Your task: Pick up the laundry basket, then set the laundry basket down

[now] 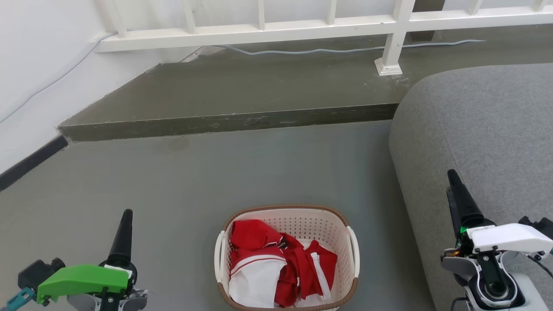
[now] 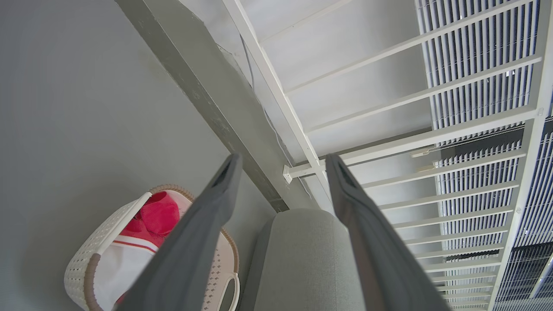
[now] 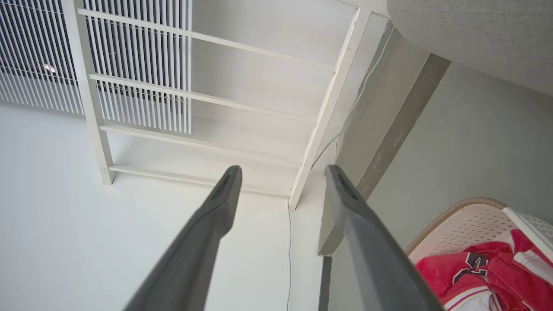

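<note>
Flanks basket [image 1: 302, 222] at 9 and 3 o'clock, left hand [image 2: 281, 162] and right hand [image 3: 281, 170] spread, empty, ready for handles [image 1: 218, 255].

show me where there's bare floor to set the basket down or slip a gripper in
Broad bare grey floor lies between the cream-white perforated plastic laundry basket, the dark concrete step and the left wall. Tighter: the strip between the basket's right handle and the grey fabric sofa. Inside, red and white clothes crowd it.
</note>
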